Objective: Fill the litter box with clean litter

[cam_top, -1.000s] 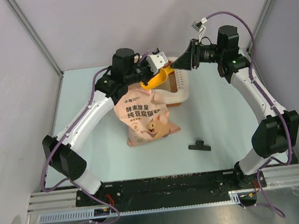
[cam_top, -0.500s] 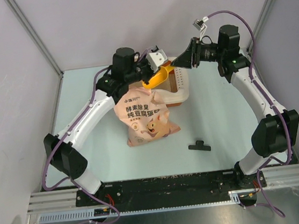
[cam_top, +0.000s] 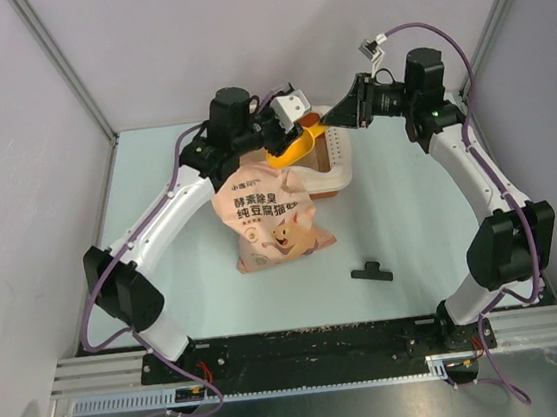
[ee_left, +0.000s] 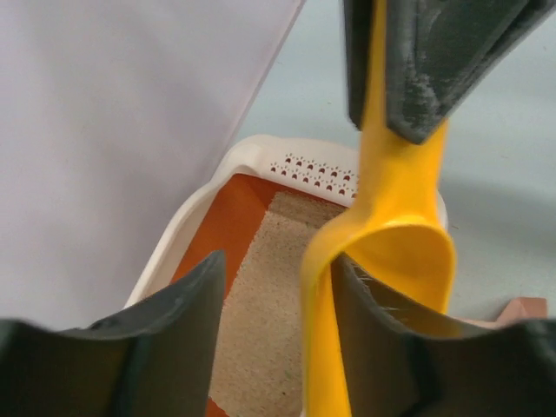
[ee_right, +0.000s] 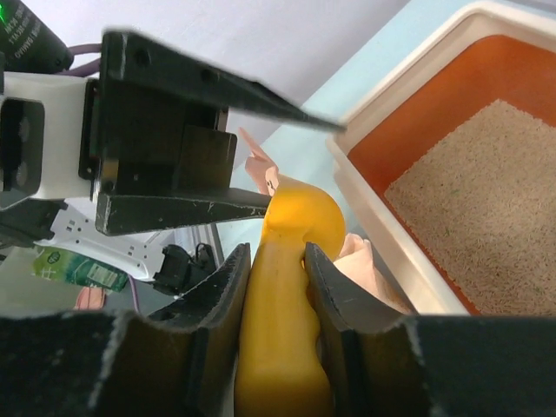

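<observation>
The litter box [cam_top: 346, 168] stood at 12 o'clock on the table [cam_top: 411, 224], with the bag [cam_top: 270, 220] just beside it at its 7 o'clock. Litter [ee_left: 261, 295] covered the box floor. The right gripper [cam_top: 324, 120], reaching in from 3 o'clock, pinched the handle of the scoop [cam_top: 295, 147]. The scoop bowl hung above the box's middle. The left gripper [cam_top: 300, 117] had its fingers spread, with the bowl rim between them. A clip [cam_top: 371, 272] lay at 5 o'clock, well apart
</observation>
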Motion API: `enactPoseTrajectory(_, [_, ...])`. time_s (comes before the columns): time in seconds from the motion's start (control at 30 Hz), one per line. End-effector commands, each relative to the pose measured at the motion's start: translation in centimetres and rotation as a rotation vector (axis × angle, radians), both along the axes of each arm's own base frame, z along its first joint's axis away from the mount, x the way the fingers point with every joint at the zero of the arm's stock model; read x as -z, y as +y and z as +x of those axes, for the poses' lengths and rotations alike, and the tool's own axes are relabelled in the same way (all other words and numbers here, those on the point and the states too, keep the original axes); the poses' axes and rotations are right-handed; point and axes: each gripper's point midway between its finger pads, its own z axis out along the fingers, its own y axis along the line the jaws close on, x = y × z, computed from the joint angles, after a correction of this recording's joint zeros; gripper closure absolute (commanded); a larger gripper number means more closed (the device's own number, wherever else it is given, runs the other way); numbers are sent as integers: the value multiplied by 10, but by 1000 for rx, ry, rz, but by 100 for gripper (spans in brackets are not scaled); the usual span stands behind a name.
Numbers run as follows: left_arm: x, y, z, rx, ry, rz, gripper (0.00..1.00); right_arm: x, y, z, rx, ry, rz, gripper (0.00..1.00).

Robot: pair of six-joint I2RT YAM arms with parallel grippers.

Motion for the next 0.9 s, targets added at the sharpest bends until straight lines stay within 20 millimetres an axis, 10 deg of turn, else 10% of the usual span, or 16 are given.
enactPoseTrajectory(0.0, [-40,19,0,-12,-45,-100,32,-22,-13,3,26,-22,0,100])
enactPoseTrajectory(0.13, [-36,54,-32,50,29,-102,15,-25,-37,18,112,-96,-76,100])
enactPoseTrajectory(0.37, [16,96,-45,-4,168,37,13,-5,-43,17,149,-88,-255,100])
enactPoseTrajectory(0.87, [72,103,-66,108,364,150,28,12,-19,5,152,77,-316,100])
